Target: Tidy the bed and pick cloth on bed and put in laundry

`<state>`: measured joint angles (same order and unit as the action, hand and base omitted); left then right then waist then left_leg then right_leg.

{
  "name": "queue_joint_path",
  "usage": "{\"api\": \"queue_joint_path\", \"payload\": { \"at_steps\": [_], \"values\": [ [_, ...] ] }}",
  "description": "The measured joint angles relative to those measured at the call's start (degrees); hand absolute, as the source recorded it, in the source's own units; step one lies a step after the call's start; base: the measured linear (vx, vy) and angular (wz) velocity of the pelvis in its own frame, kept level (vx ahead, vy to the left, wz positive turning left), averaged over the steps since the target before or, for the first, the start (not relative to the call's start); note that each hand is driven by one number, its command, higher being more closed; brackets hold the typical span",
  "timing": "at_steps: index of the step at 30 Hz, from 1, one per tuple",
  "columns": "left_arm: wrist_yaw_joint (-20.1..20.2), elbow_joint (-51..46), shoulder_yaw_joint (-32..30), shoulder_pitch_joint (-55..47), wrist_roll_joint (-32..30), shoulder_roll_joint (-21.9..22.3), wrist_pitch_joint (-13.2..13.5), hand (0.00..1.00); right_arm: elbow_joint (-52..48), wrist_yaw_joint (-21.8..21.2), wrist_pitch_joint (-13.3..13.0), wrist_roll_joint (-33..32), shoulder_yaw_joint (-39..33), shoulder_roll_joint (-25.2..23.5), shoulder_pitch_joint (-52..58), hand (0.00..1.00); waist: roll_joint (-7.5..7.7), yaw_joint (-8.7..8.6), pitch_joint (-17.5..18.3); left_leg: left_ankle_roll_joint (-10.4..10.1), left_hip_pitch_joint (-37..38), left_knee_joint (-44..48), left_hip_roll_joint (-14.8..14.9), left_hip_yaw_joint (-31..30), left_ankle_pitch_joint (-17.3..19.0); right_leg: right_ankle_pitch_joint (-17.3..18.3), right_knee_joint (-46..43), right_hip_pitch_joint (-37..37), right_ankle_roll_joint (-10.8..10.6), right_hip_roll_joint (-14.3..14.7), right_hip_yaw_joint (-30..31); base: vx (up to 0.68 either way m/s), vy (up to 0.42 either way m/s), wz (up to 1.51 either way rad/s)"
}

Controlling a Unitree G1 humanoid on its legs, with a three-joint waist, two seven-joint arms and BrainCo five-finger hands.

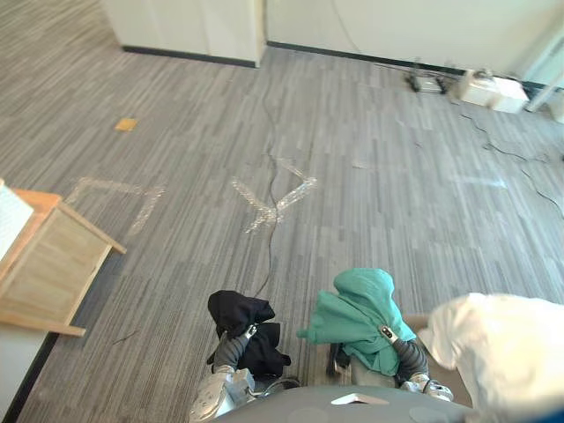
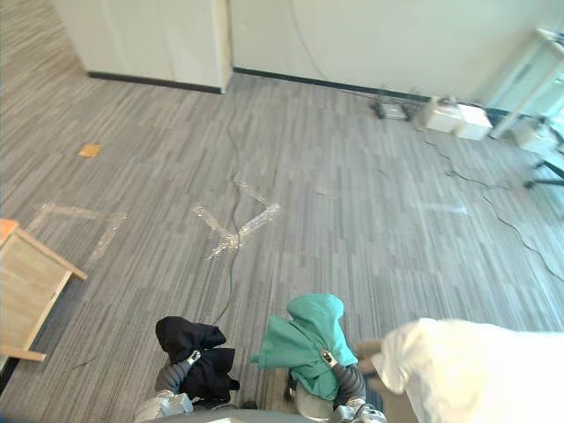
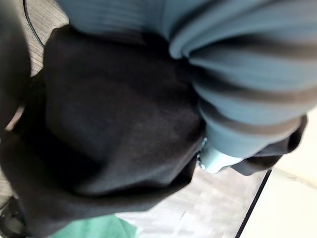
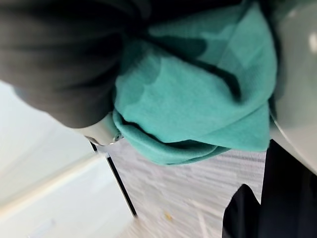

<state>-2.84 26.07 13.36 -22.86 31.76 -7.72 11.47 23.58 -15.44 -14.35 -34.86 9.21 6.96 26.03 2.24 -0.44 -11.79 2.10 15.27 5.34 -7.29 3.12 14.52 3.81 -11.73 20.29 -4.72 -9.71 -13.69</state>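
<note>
I judged this to be the carrying step: both cloths were off the bed and up in my hands, and the drop into the laundry was not yet done. The black cloth (image 1: 240, 313) hung bunched in my left hand (image 3: 237, 99), and the green cloth (image 1: 361, 308) was held in my right hand (image 4: 59, 64), the two bundles close together just in front of me and above the grey carpet (image 1: 352, 159). Each cloth wrapped its hand so fully that I could not tell how far either hand was closed. I could only say that each bundle was gripped in its hand and hung free of the floor.

The white bedding (image 1: 502, 348) lay at my lower right, just beside the green cloth. A wooden frame (image 1: 53, 264) stood well apart on my left. Whether it belonged to the laundry I could not tell, and I saw nothing I could name as a basket.

The next move, as I reckoned it, called for finding the laundry first, then turning and walking there with both arms steady, since even gripped cloth could slide out on the way
</note>
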Motion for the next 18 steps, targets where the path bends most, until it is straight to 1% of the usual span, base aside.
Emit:
{"api": "queue_joint_path", "payload": {
  "at_steps": [1, 2, 3, 4, 5, 6, 7, 8, 9, 10, 11, 12, 13, 14, 15, 16, 17, 18],
  "values": [
    [0.0, 0.0, -0.1, -0.7, 0.0, -0.4, 0.0, 1.00, 0.1, 0.0, 0.2, 0.0, 0.6, 0.0, -0.5, 1.00, -0.02, 0.15, 0.1, -2.5, 2.5, 0.6, 0.5, -0.9, 1.8, -2.8, -0.2, 0.0, 2.0, 0.9, 0.1, 0.70, -0.164, 0.69],
    [0.1, 0.0, -0.2, -1.3, 0.0, -0.6, 0.0, 1.00, 0.1, 0.1, 0.3, 0.0, 1.0, -0.1, -1.1, 1.00, -0.27, 0.13, 0.2, -4.0, 3.8, 2.0, 1.2, -1.0, 3.6, -4.7, -0.3, -0.6, 4.6, 2.3, 0.0, 0.76, -0.210, 0.75],
    [0.2, 0.0, -0.3, -2.3, 0.0, -0.9, 0.0, 1.00, 0.1, 0.1, 0.3, 0.0, 1.6, 0.0, -1.6, 1.00, -0.62, -0.07, 0.7, -4.6, 4.3, 4.9, 2.1, -1.1, 6.2, -8.2, -0.5, -1.1, 9.1, 4.3, 0.4, 0.66, -0.208, 0.71],
    [0.1, 0.2, -0.3, -2.7, 0.1, -0.6, -0.3, 1.00, 0.1, 0.3, 0.4, 0.0, 1.6, 0.3, -1.9, 1.00, -1.40, -0.37, 0.9, -4.6, 4.1, 6.5, 2.9, -1.2, 7.3, -12.0, -1.8, -0.8, 10.5, 4.9, 0.9, 0.66, -0.229, 0.56],
    [0.0, 0.7, -0.3, -2.3, 0.1, 0.8, -0.7, 1.00, -0.2, 0.6, 1.4, 0.1, 1.3, 1.5, -3.0, 1.00, -3.74, 0.24, 1.2, -5.4, 2.7, 11.0, 5.4, -0.3, 7.9, -10.0, -6.2, 0.3, 10.4, 6.1, -1.0, 0.63, -0.229, 0.34],
    [0.0, 0.7, -0.2, -1.9, 0.2, 1.8, -1.0, 1.00, -0.6, 1.0, 1.5, -0.3, 1.2, 3.3, -3.9, 1.00, -5.35, -0.05, 1.3, -5.9, -1.3, 19.7, 7.4, 0.1, 6.4, -6.9, -7.7, -0.1, 11.2, 6.8, -2.0, 0.61, -0.220, 0.16],
    [0.0, 0.7, -0.2, -1.9, 0.2, 2.3, -1.1, 1.00, -0.7, 1.1, 1.5, -0.5, 0.8, 3.4, -3.9, 1.00, -6.41, -0.05, 1.0, -5.5, -3.5, 25.0, 8.2, 1.2, 4.4, -5.5, -7.8, -0.9, 11.3, 7.4, -2.2, 0.59, -0.218, 0.07],
    [0.3, 0.7, -0.2, -1.4, 0.1, 3.6, -1.0, 1.00, -0.8, 1.0, 1.7, -0.5, 0.3, 4.9, -3.8, 1.00, -8.01, -0.03, 0.0, -4.7, -7.9, 36.4, 10.8, 4.0, -3.8, -3.5, -6.1, -4.5, 11.8, 9.0, -1.9, 0.46, -0.163, -0.09],
    [0.4, 0.7, -0.5, -1.3, 0.1, 4.0, -1.0, 1.00, -0.6, 1.0, 2.0, -0.5, 0.4, 5.2, -3.8, 1.00, -8.21, 0.10, -0.3, -4.3, -10.2, 42.1, 12.3, 4.7, -8.9, -3.1, -4.4, -7.0, 12.2, 9.8, -1.6, 0.59, -0.182, -0.18],
    [0.6, 0.6, -0.4, -0.5, 0.1, 4.2, -0.9, 1.00, -0.1, 0.8, 2.6, -0.4, 0.1, 5.1, -3.8, 1.00, -8.42, 0.07, -0.7, -3.7, -14.6, 50.8, 14.0, 4.8, -5.7, -1.9, -2.1, -11.6, 12.6, 10.5, -1.3, 0.59, -0.164, -0.20],
    [1.0, 0.5, -0.4, 0.2, 0.3, 4.2, -0.9, 1.00, 0.3, 0.6, 2.8, -0.4, -0.2, 4.9, -3.7, 1.00, -7.76, 0.16, -1.2, -3.7, -17.9, 53.9, 14.0, 5.0, -2.3, -0.5, -0.8, -15.6, 12.8, 10.4, -0.9, 0.59, -0.168, -0.17],
    [1.2, 0.4, -0.3, 0.3, 0.7, 4.2, -0.9, 1.00, 0.5, 0.2, 2.8, -0.4, -0.2, 4.9, -3.6, 1.00, -7.44, 0.26, -1.3, -3.8, -19.1, 53.4, 13.8, 5.3, -1.2, 0.2, 0.0, -17.5, 12.9, 10.3, -0.6, 0.52, -0.170, -0.30],
    [1.6, -0.2, -0.3, 0.4, 1.5, 4.2, -0.7, 1.00, 0.9, -0.8, 2.8, -0.2, -0.9, 4.9, -3.6, 1.00, -7.11, 0.88, -1.5, -4.3, -21.2, 49.5, 13.9, 6.8, 0.4, 1.4, 1.8, -20.4, 12.8, 10.2, 0.3, 0.45, -0.156, -0.32],
    [1.8, -0.3, -0.2, 0.7, 1.8, 4.2, -0.7, 1.00, 1.1, -1.5, 2.8, 0.3, -1.5, 4.9, -3.4, 1.00, -7.08, 1.13, -1.5, -4.2, -22.5, 45.7, 13.8, 8.1, 1.1, 2.1, 3.1, -22.6, 12.6, 10.2, 0.4, 0.42, -0.137, -0.24],
    [1.8, -0.2, -0.1, 1.1, 3.0, 4.4, -0.8, 1.00, 1.1, -2.1, 2.8, 0.4, -2.4, 4.8, -3.1, 1.00, -7.04, 1.06, -1.5, -4.2, -23.5, 40.4, 13.7, 9.3, 1.1, 2.8, 4.1, -24.7, 11.5, 10.1, 0.4, 0.50, -0.121, 0.07],
    [1.8, -0.2, -0.1, 1.4, 3.9, 4.8, -1.0, 1.00, 1.1, -2.7, 3.0, 1.1, -3.3, 4.7, -2.7, 1.00, -6.82, 0.95, -1.7, -4.5, -24.2, 32.5, 13.0, 10.8, 0.8, 3.6, 5.2, -27.1, 10.5, 10.0, 0.0, 0.49, -0.085, 0.26],
    [1.7, -0.3, 0.0, 1.9, 5.2, 5.2, -1.0, 1.00, 1.2, -3.0, 3.3, 2.0, -3.8, 4.9, -2.4, 1.00, -6.33, 0.98, -2.0, -5.0, -24.4, 23.9, 12.0, 12.6, -0.2, 4.3, 6.5, -29.4, 9.4, 9.8, -1.1, 0.49, -0.075, 0.32],
    [1.6, -0.3, 0.2, 2.1, 5.7, 5.2, -1.1, 1.00, 1.3, -3.1, 3.4, 2.6, -4.0, 5.0, -2.3, 1.00, -6.00, 0.98, -2.2, -4.8, -24.4, 19.3, 11.5, 14.0, -1.5, 4.5, 7.4, -30.9, 9.1, 9.7, -1.9, 0.39, -0.041, 0.44]
  ]
}}
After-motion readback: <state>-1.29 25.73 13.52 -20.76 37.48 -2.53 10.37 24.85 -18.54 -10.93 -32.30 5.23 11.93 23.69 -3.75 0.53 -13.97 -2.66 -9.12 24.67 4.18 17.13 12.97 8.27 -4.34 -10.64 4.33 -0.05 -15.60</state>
